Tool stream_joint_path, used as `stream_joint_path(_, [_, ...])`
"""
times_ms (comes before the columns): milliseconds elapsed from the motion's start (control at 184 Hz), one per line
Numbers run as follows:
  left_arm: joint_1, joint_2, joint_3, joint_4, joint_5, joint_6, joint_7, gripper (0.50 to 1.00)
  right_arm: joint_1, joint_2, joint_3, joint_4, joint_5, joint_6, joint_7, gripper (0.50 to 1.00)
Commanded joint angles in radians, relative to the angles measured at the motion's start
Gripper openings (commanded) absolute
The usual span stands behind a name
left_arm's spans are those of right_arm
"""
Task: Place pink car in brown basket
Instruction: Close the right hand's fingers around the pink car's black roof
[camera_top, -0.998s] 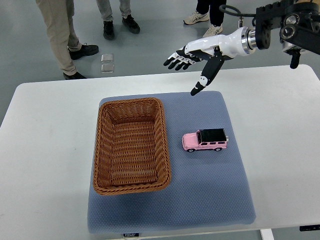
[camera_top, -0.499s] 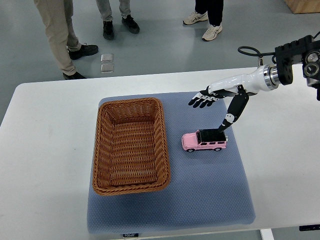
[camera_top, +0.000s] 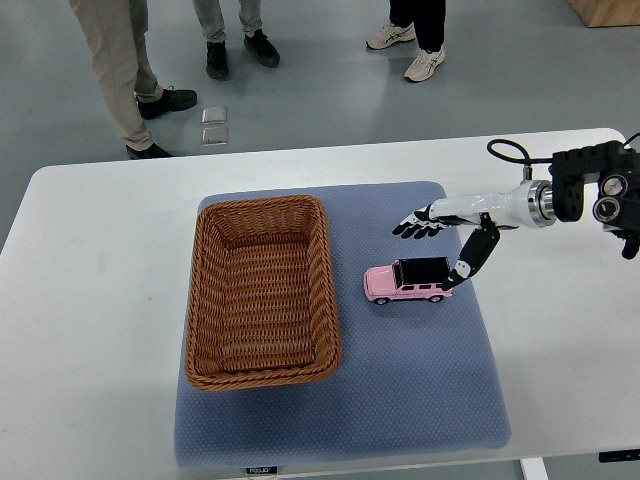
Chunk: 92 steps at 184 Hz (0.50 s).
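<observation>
One robot hand (camera_top: 447, 238) was in play, the right one, reaching in from the right edge with its fingers (camera_top: 412, 226) spread wide and holding nothing. Its thumb hung down right at the rear end of the small pink toy car with a black roof (camera_top: 409, 280); whether it touched, I couldn't tell. The car sat on its wheels on the blue-grey padded mat (camera_top: 400, 390), just beside the rectangular brown woven wicker basket (camera_top: 263, 290), which had nothing in it.

My take on doing the grab well: the fingers would want to come down over the roof and pinch the car across its sides, since a push from behind would just roll it along the mat.

The white surface (camera_top: 90, 300) held only the mat. Beyond it was grey floor, with a few people's legs and shoes (camera_top: 150, 100) standing around.
</observation>
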Motion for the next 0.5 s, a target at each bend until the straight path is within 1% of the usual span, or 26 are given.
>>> stream_joint_path(0, [0.0, 0.0, 0.001, -0.001, 0.0, 0.0, 0.0, 1.0, -0.019, 0.01, 0.002, -0.007, -0.001, -0.018, 0.002, 0.919])
stream_joint_path(103, [0.0, 0.0, 0.001, 0.002, 0.0, 0.0, 0.0, 1.0, -0.035, 0.02, 0.002, -0.012, -0.011, -0.043, 0.002, 0.913])
stream_joint_path(157, [0.0, 0.0, 0.001, 0.002, 0.0, 0.0, 0.0, 1.0, -0.045, 0.025, 0.002, -0.013, -0.029, -0.061, 0.003, 0.897])
stream_joint_path(206, [0.0, 0.0, -0.001, 0.004, 0.0, 0.0, 0.0, 1.0, -0.057, 0.031, 0.002, -0.021, -0.05, -0.076, 0.003, 0.868])
stream_joint_path(255, [0.0, 0.0, 0.001, 0.005, -0.001, 0.0, 0.0, 1.0, -0.067, 0.04, 0.002, -0.03, -0.061, -0.083, 0.005, 0.862])
stream_joint_path(314, [0.0, 0.0, -0.001, 0.005, 0.0, 0.0, 0.0, 1.0, -0.082, 0.048, 0.004, -0.041, -0.066, -0.087, 0.008, 0.838])
stream_joint_path(412, [0.0, 0.0, 0.001, 0.005, -0.001, 0.0, 0.0, 1.0, -0.094, 0.054, 0.005, -0.046, -0.067, -0.099, 0.008, 0.823])
stream_joint_path(477, [0.0, 0.0, 0.001, 0.007, 0.0, 0.0, 0.0, 1.0, -0.1, 0.06, 0.005, -0.052, -0.067, -0.107, 0.008, 0.782])
stream_joint_path(493, [0.0, 0.0, 0.001, 0.007, 0.0, 0.0, 0.0, 1.0, -0.102, 0.062, 0.005, -0.055, -0.067, -0.109, 0.008, 0.76])
